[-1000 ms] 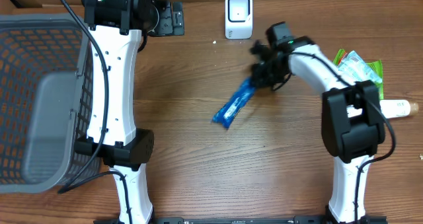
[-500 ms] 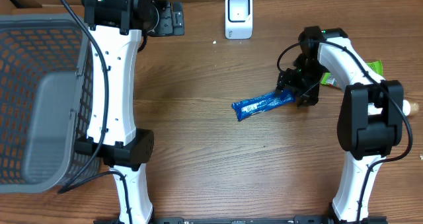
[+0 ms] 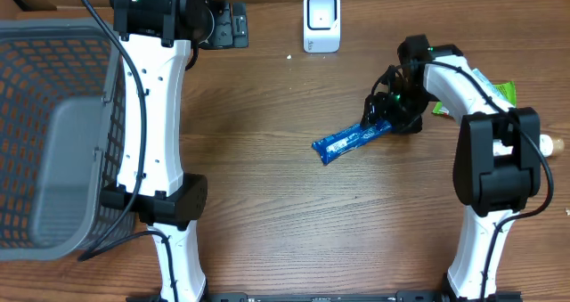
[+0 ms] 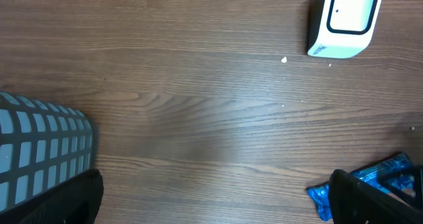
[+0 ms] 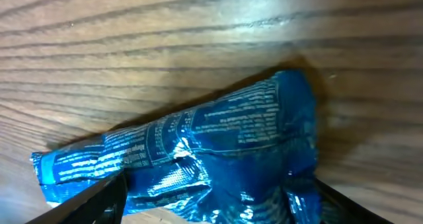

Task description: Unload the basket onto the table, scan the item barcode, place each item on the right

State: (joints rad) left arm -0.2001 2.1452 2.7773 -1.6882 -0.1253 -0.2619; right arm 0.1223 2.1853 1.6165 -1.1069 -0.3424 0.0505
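Note:
A blue foil packet [image 3: 349, 142] lies flat on the wooden table, right of centre, its printed side up in the right wrist view [image 5: 218, 145]. My right gripper [image 3: 385, 117] hovers over the packet's right end, open, with a finger on each side of it and no grip [image 5: 218, 207]. The white barcode scanner [image 3: 321, 21] stands at the back centre, also in the left wrist view [image 4: 347, 19]. My left gripper [image 3: 227, 26] stays at the back left, open and empty [image 4: 215, 201]. The packet's left end [image 4: 390, 174] shows at the lower right of that view.
A grey mesh basket [image 3: 53, 124] fills the left side of the table; its corner shows in the left wrist view [image 4: 39, 151]. Green packets [image 3: 499, 93] and a white bottle [image 3: 539, 144] lie behind the right arm at the far right.
My right gripper carried the blue packet right from near the scanner, opened and let it go onto the table, then shifted slightly left. The left arm stayed still.

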